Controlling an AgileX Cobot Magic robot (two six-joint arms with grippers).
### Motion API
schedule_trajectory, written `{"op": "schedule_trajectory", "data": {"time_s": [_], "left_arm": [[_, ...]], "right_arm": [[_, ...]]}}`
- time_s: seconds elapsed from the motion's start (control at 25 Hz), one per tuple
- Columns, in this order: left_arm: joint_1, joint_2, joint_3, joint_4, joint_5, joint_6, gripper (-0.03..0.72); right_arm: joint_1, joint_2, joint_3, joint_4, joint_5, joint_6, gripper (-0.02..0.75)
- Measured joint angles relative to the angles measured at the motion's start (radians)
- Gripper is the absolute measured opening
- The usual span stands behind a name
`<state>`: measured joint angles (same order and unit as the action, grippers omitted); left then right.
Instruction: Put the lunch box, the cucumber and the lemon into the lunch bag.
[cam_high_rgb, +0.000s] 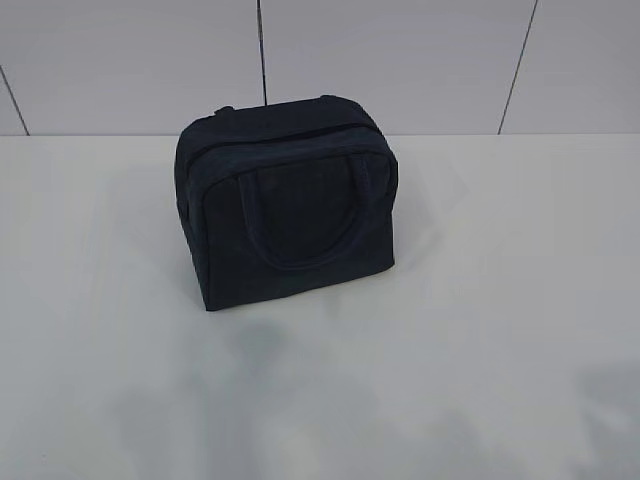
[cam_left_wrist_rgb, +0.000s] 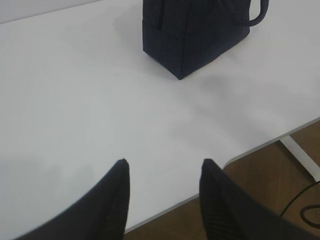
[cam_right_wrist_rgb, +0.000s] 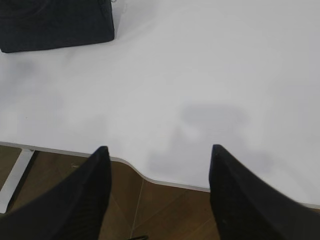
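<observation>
- The lunch bag (cam_high_rgb: 288, 205) stands upright on the white table (cam_high_rgb: 500, 300), a little toward eleven o'clock from the table's centre, with one loop handle (cam_high_rgb: 305, 215) lying flat against its near face.
- From what I can see the zipper line along the top looks shut. No lunch box, cucumber or lemon shows in any view, so they may already be inside or simply out of sight; I cannot tell which.
- The left gripper (cam_left_wrist_rgb: 164, 167) hangs over the near table edge with its fingers spread and nothing between them; the bag sits at about one o'clock from it, well apart.
- The right gripper (cam_right_wrist_rgb: 157, 152) is likewise spread wide and empty over the table edge, with the bag's corner at about eleven o'clock, well apart.
- If the bag must be opened, one arm should steady the soft body while the other works the zipper, or the bag may slide or tip.
- Little stands in the way: bare tabletop lies between both grippers and the bag. Beyond the edge are brown floor (cam_right_wrist_rgb: 165, 210) and a white table leg (cam_left_wrist_rgb: 300, 152).
</observation>
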<state>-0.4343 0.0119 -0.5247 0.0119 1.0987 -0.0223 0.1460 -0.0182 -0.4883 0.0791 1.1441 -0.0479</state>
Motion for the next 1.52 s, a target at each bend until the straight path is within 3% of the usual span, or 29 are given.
{"op": "schedule_trajectory", "data": {"time_s": [0.36,0.76,1.04,1.52], "left_arm": [[0.014,0.000,0.000,-0.001,0.000,0.000,0.306],[0.231,0.000,0.000,-0.012,0.000,0.000,0.298],[0.316,0.000,0.000,-0.012,0.000,0.000,0.298],[0.341,0.000,0.000,-0.012,0.000,0.000,0.298]], "right_arm": [[0.000,0.000,0.000,0.000,0.000,0.000,0.463],[-0.122,0.000,0.000,0.000,0.000,0.000,0.463],[-0.138,0.000,0.000,0.000,0.000,0.000,0.463],[-0.138,0.000,0.000,0.000,0.000,0.000,0.463]]}}
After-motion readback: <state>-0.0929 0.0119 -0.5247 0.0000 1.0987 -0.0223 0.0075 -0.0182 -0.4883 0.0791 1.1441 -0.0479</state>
